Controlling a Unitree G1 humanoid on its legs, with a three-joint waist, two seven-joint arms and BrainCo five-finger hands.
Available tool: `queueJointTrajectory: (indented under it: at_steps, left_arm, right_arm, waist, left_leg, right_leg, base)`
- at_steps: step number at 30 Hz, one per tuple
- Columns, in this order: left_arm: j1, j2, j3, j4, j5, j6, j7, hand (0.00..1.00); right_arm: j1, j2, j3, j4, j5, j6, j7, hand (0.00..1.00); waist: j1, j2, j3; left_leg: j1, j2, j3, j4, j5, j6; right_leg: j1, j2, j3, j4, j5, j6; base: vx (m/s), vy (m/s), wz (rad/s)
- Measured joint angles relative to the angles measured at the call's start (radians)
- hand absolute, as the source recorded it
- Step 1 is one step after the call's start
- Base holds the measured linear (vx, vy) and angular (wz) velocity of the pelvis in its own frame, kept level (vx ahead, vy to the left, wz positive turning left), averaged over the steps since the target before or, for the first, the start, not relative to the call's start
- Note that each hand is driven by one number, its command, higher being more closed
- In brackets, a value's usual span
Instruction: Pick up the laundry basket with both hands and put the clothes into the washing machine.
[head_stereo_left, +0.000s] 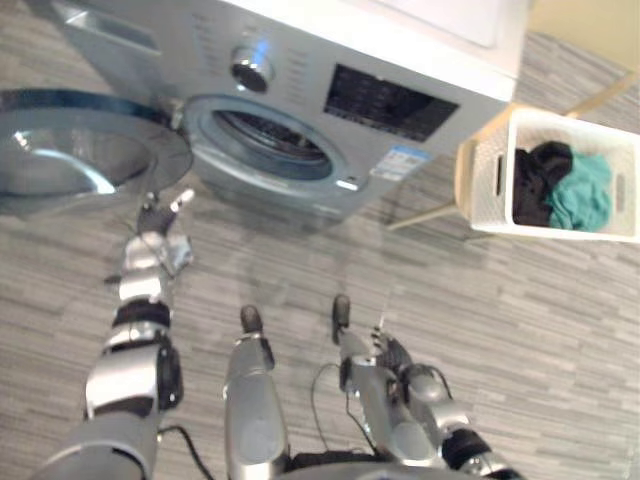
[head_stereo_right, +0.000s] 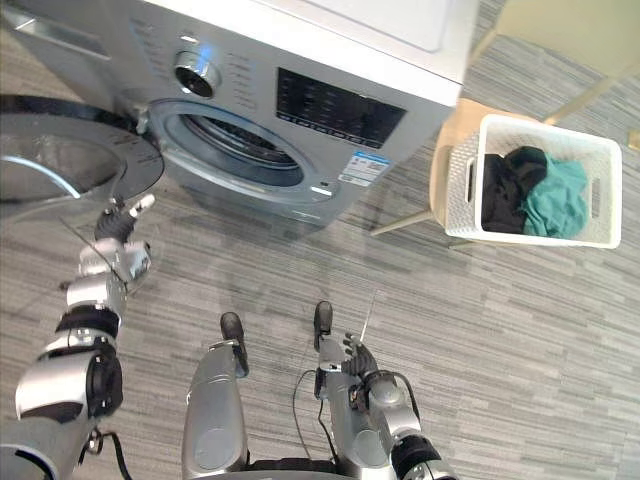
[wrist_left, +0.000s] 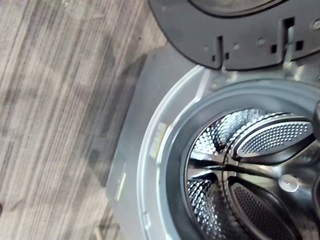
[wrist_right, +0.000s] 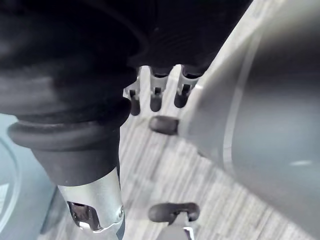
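A white laundry basket (head_stereo_left: 488, 178) stands on a light-coloured chair at the right, beside the washing machine. A black garment (head_stereo_left: 538, 182) and a teal garment (head_stereo_left: 586, 192) lie inside it. The silver front-loading washing machine (head_stereo_right: 300, 95) has its round door (head_stereo_right: 60, 160) swung wide to the left, and the bare steel drum (wrist_left: 250, 165) shows through the opening. My left hand (head_stereo_left: 158, 230) is raised in front of the door's edge, fingers relaxed and holding nothing. Low by my side, far from the basket, my right hand (head_stereo_right: 352, 362) hangs with straight fingers (wrist_right: 156, 100).
The chair (head_stereo_right: 445, 150) under the basket has thin legs reaching toward the machine's right corner. Grey striped plank floor (head_stereo_left: 560, 320) spreads between me and the basket. The open door juts out over the floor at my left.
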Motion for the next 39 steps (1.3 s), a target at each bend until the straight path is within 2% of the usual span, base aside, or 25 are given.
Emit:
queueJointTrajectory:
  at_steps: [2, 3, 6, 7, 8, 10, 12, 15, 17, 18, 20, 21, 23, 25, 26, 28, 29, 31, 33, 34, 35, 36, 37, 38, 39]
  left_arm:
    - [0.124, -0.050, 0.000, -0.009, -0.017, -0.012, -0.002, 0.00]
    - [0.197, -0.088, 0.001, -0.009, -0.017, -0.016, -0.002, 0.00]
    - [0.339, -0.189, 0.021, -0.005, -0.015, -0.017, -0.002, 0.00]
    - [0.428, -0.249, 0.032, 0.001, -0.015, -0.016, -0.002, 0.00]
    - [0.462, -0.268, 0.035, 0.007, -0.015, -0.016, -0.002, 0.00]
    - [0.582, -0.312, 0.036, 0.060, -0.014, -0.014, -0.001, 0.00]
    - [0.633, -0.328, 0.037, 0.101, -0.011, -0.013, 0.001, 0.00]
    - [0.665, -0.345, 0.038, 0.116, 0.024, -0.013, 0.019, 0.00]
    - [0.676, -0.357, 0.039, 0.119, 0.052, -0.013, 0.028, 0.00]
    - [0.679, -0.361, 0.044, 0.119, 0.052, -0.013, 0.029, 0.00]
    - [0.680, -0.382, 0.076, 0.123, 0.050, -0.014, 0.038, 0.00]
    - [0.677, -0.388, 0.079, 0.124, 0.042, -0.015, 0.043, 0.00]
    - [0.675, -0.395, 0.098, 0.114, 0.024, -0.020, 0.045, 0.00]
    - [0.676, -0.396, 0.118, 0.112, 0.003, -0.027, 0.051, 0.00]
    - [0.677, -0.399, 0.116, 0.112, 0.002, -0.031, 0.050, 0.00]
    - [0.678, -0.427, 0.116, 0.091, -0.003, -0.042, 0.047, 0.00]
    - [0.678, -0.430, 0.115, 0.090, -0.003, -0.043, 0.047, 0.00]
    - [0.681, -0.430, 0.107, 0.091, -0.002, -0.042, 0.046, 0.00]
    - [0.682, -0.431, 0.106, 0.095, -0.001, -0.041, 0.046, 0.00]
    - [0.685, -0.436, 0.103, 0.099, -0.002, -0.040, 0.046, 0.00]
    - [0.686, -0.432, 0.099, 0.103, -0.002, -0.041, 0.046, 0.00]
    - [0.689, -0.432, 0.099, 0.105, -0.003, -0.041, 0.046, 0.00]
    - [0.688, -0.431, 0.097, 0.105, -0.003, -0.040, 0.048, 0.00]
    - [0.684, -0.424, 0.089, 0.105, -0.003, -0.038, 0.049, 0.00]
    - [0.680, -0.416, 0.062, 0.110, -0.002, -0.033, 0.046, 0.00]
  right_arm:
    - [-0.004, -0.002, -0.032, 0.024, -0.002, 0.005, -0.002, 0.00]
    - [0.003, -0.002, -0.061, 0.036, 0.000, 0.006, -0.003, 0.00]
    - [0.013, -0.005, -0.172, 0.051, 0.012, 0.021, -0.007, 0.00]
    - [0.016, -0.019, -0.235, 0.035, 0.031, 0.024, -0.010, 0.00]
    - [0.018, -0.022, -0.262, 0.009, 0.045, 0.027, -0.015, 0.00]
    - [0.032, -0.025, -0.339, -0.139, 0.073, 0.022, -0.059, 0.00]
    - [0.031, -0.026, -0.392, -0.254, 0.080, 0.018, -0.095, 0.00]
    - [0.022, -0.040, -0.468, -0.403, 0.057, -0.004, -0.155, 0.00]
    - [0.024, -0.050, -0.487, -0.465, 0.040, -0.020, -0.194, 0.00]
    - [0.023, -0.053, -0.485, -0.485, 0.040, -0.021, -0.204, 0.00]
    - [0.021, -0.055, -0.474, -0.544, 0.040, -0.025, -0.211, 0.00]
    - [0.020, -0.054, -0.472, -0.569, 0.039, -0.027, -0.218, 0.00]
    - [0.021, -0.054, -0.469, -0.594, 0.039, -0.037, -0.245, 0.00]
    - [0.041, -0.055, -0.466, -0.671, 0.039, -0.053, -0.272, 0.00]
    - [0.043, -0.057, -0.462, -0.694, 0.039, -0.058, -0.277, 0.00]
    - [0.038, -0.071, -0.470, -0.768, 0.039, -0.077, -0.290, 0.00]
    - [0.037, -0.073, -0.469, -0.776, 0.039, -0.081, -0.290, 0.00]
    - [0.011, -0.077, -0.453, -0.777, 0.036, -0.086, -0.291, 0.00]
    - [-0.036, -0.079, -0.425, -0.776, 0.007, -0.086, -0.292, 0.00]
    - [-0.071, -0.087, -0.402, -0.773, -0.005, -0.086, -0.299, 0.00]
    - [-0.077, -0.087, -0.388, -0.771, -0.009, -0.084, -0.308, 0.00]
    - [-0.083, -0.091, -0.367, -0.773, -0.031, -0.084, -0.314, 0.00]
    - [-0.083, -0.091, -0.360, -0.777, -0.042, -0.084, -0.313, 0.00]
    - [-0.082, -0.089, -0.350, -0.777, -0.053, -0.081, -0.312, 0.00]
    - [-0.081, -0.083, -0.337, -0.777, -0.072, -0.065, -0.309, 0.00]
  waist:
    - [0.001, 0.004, -0.001]
    - [0.000, 0.019, -0.013]
    - [-0.004, 0.044, -0.060]
    - [-0.004, 0.057, -0.095]
    - [-0.004, 0.061, -0.109]
    - [-0.013, 0.078, -0.156]
    - [-0.030, 0.086, -0.196]
    - [-0.032, 0.086, -0.242]
    - [-0.045, 0.092, -0.274]
    - [-0.054, 0.099, -0.285]
    - [-0.053, 0.118, -0.310]
    - [-0.055, 0.124, -0.313]
    - [-0.053, 0.122, -0.313]
    - [-0.052, 0.122, -0.311]
    - [-0.054, 0.124, -0.311]
    - [-0.050, 0.135, -0.318]
    - [-0.047, 0.139, -0.321]
    - [-0.028, 0.148, -0.322]
    - [-0.022, 0.159, -0.321]
    - [-0.016, 0.187, -0.320]
    - [-0.001, 0.178, -0.321]
    - [0.000, 0.159, -0.328]
    - [-0.002, 0.152, -0.327]
    - [-0.005, 0.137, -0.324]
    - [0.000, 0.135, -0.324]
  left_leg:
    - [0.076, 0.009, 0.039, 0.002, -0.019, -0.007]
    - [0.105, 0.020, 0.049, 0.015, -0.039, -0.014]
    - [0.147, 0.036, 0.072, 0.028, -0.063, -0.024]
    - [0.184, 0.047, 0.102, 0.021, -0.069, -0.027]
    - [0.201, 0.051, 0.120, 0.016, -0.071, -0.029]
    - [0.276, 0.069, 0.184, 0.010, -0.094, -0.050]
    - [0.313, 0.083, 0.227, -0.008, -0.102, -0.057]
    - [0.410, 0.065, 0.314, -0.097, -0.081, -0.077]
    - [0.467, 0.053, 0.354, -0.162, -0.052, -0.093]
    - [0.482, 0.055, 0.361, -0.174, -0.045, -0.099]
    - [0.521, 0.075, 0.399, -0.173, -0.032, -0.108]
    - [0.528, 0.093, 0.407, -0.143, -0.026, -0.103]
    - [0.525, 0.141, 0.406, -0.022, 0.010, -0.047]
    - [0.478, 0.219, 0.378, 0.214, 0.093, 0.119]
    - [0.452, 0.221, 0.345, 0.259, 0.073, 0.111]
    - [0.339, 0.126, 0.223, 0.290, -0.016, 0.053]
    - [0.322, 0.100, 0.212, 0.274, -0.032, 0.049]
    - [0.267, -0.030, 0.192, 0.142, -0.057, 0.057]
    - [0.231, -0.120, 0.173, 0.000, -0.045, 0.051]
    - [0.240, -0.144, 0.165, -0.093, -0.001, 0.106]
    - [0.255, -0.159, 0.163, -0.112, -0.006, 0.101]
    - [0.276, -0.193, 0.146, -0.148, -0.011, 0.109]
    - [0.284, -0.208, 0.136, -0.156, -0.017, 0.112]
    - [0.309, -0.234, 0.125, -0.175, -0.039, 0.106]
    - [0.333, -0.248, 0.107, -0.188, -0.046, 0.105]
  right_leg:
    - [0.026, -0.053, -0.141, 0.061, -0.047, -0.018]
    - [0.053, -0.067, -0.202, 0.076, -0.054, -0.028]
    - [0.071, -0.070, -0.223, 0.099, -0.069, -0.031]
    - [0.080, -0.083, -0.251, 0.103, -0.083, -0.029]
    - [0.086, -0.093, -0.277, 0.104, -0.087, -0.029]
    - [0.128, -0.119, -0.380, 0.103, -0.094, -0.039]
    - [0.133, -0.125, -0.406, 0.115, -0.099, -0.043]
    - [0.133, -0.169, -0.460, 0.171, -0.136, -0.016]
    - [0.133, -0.162, -0.443, 0.190, -0.150, -0.008]
    - [0.134, -0.149, -0.433, 0.193, -0.150, -0.015]
    - [0.138, -0.108, -0.394, 0.199, -0.154, -0.026]
    - [0.143, -0.092, -0.378, 0.199, -0.162, -0.038]
    - [0.170, -0.061, -0.344, 0.187, -0.172, -0.053]
    - [0.265, -0.034, -0.294, 0.123, -0.181, -0.073]
    - [0.281, -0.031, -0.289, 0.109, -0.181, -0.075]
    - [0.315, -0.033, -0.246, 0.066, -0.182, -0.082]
    - [0.322, -0.033, -0.238, 0.060, -0.182, -0.082]
    - [0.351, -0.039, -0.193, 0.030, -0.189, -0.090]
    - [0.355, -0.042, -0.167, 0.021, -0.190, -0.075]
    - [0.359, -0.028, -0.149, 0.025, -0.194, -0.053]
    - [0.364, -0.035, -0.143, 0.027, -0.204, -0.044]
    - [0.373, -0.057, -0.146, 0.036, -0.219, -0.024]
    - [0.375, -0.070, -0.158, 0.053, -0.233, -0.012]
    - [0.365, -0.101, -0.183, 0.139, -0.279, 0.011]
    - [0.320, -0.125, -0.184, 0.282, -0.308, 0.046]
  base:
    - [-0.03, -0.004, -0.49]
    - [0.01, 0.030, -0.33]
    - [0.07, 0.010, -0.31]
    - [0.10, 0.015, -0.44]
    - [0.14, 0.044, -0.69]
    - [0.14, 0.059, -0.76]
    - [0.11, 0.012, -0.55]
    - [0.14, -0.009, -0.55]
    - [0.15, -0.028, -0.42]
    - [0.20, -0.061, -0.45]
    - [0.17, -0.074, -0.74]
    - [0.22, -0.156, -0.90]
    - [0.18, -0.196, -0.67]
    - [0.16, -0.174, -0.55]
    - [0.16, -0.082, -0.43]
    - [0.15, -0.004, -0.48]
    - [0.15, 0.031, -0.52]
    - [0.15, 0.072, -0.56]
    - [0.14, 0.164, -0.50]
    - [0.13, 0.176, -0.44]
    - [0.15, 0.148, -0.18]
    - [0.12, 0.075, 0.13]
    - [0.23, 0.132, 0.49]
    - [0.23, 0.116, 0.57]
    - [0.28, 0.136, 0.55]
